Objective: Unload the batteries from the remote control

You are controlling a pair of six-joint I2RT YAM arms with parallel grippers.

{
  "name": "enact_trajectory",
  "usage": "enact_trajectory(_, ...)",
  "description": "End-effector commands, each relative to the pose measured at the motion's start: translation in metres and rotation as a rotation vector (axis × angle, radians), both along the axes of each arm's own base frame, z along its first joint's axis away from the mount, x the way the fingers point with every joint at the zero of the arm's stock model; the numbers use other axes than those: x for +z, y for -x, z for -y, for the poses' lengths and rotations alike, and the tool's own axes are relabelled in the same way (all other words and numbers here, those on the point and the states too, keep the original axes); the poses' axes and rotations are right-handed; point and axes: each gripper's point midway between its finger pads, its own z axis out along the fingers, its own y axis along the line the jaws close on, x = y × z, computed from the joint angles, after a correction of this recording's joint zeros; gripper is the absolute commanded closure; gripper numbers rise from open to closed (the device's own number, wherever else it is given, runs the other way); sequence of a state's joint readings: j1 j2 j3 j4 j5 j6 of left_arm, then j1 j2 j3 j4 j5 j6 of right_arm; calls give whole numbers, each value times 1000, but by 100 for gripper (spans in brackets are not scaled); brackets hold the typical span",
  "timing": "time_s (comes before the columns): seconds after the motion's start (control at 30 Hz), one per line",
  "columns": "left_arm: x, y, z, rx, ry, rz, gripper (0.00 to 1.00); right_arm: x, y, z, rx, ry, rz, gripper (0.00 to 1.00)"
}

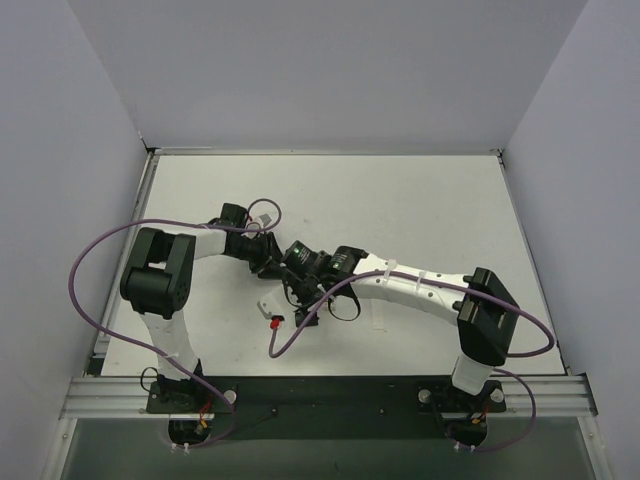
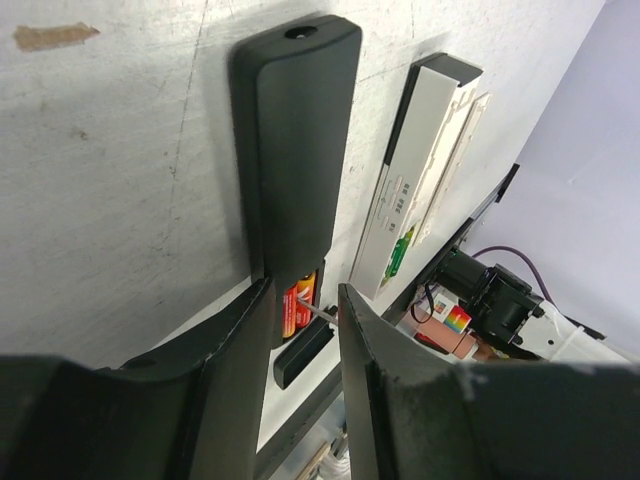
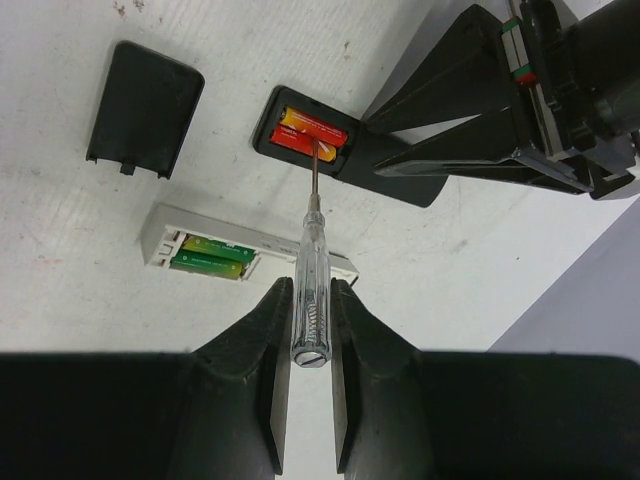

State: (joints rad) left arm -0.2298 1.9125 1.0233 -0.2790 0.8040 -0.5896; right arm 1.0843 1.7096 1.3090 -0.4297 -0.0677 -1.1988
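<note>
Pale walls close in a white tabletop (image 1: 420,200) on three sides in the overhead view. The left arm (image 1: 160,275) reaches in from 8 o'clock and the right arm (image 1: 420,285) from 4 o'clock, and their wrists meet near the centre; what lies beneath them is too small to make out from up there. From the left wrist, the left tool (image 2: 304,298) is partly open and straddles a black remote control (image 2: 295,130), which lies back-side up and runs away toward 12 o'clock. Right at the fingertips, the remote's open compartment shows the red batteries (image 2: 296,305) seated inside. A white remote (image 2: 420,170) lies alongside toward 2 o'clock, apart from the black one. From the right wrist, the right tool (image 3: 310,290) is clamped on the clear handle of a screwdriver (image 3: 313,240). Its shaft points to 12 o'clock and its tip rests on the red pair in the black remote's compartment. The white remote sits at 9 o'clock of the handle with the two green batteries (image 3: 212,256) in place in its open bay, and a loose black battery cover (image 3: 145,108) lies flat on the tabletop at 10 o'clock.
</note>
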Motion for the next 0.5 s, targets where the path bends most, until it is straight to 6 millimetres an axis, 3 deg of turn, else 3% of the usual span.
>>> enact_trajectory(0.0, 0, -6, 5, -30, -10, 36, 59, 3, -2, -9, 60, 13, -29, 100)
enact_trajectory(0.47, -7, 6, 2, -36, -38, 15, 61, -3, -10, -22, 64, 74, -41, 100)
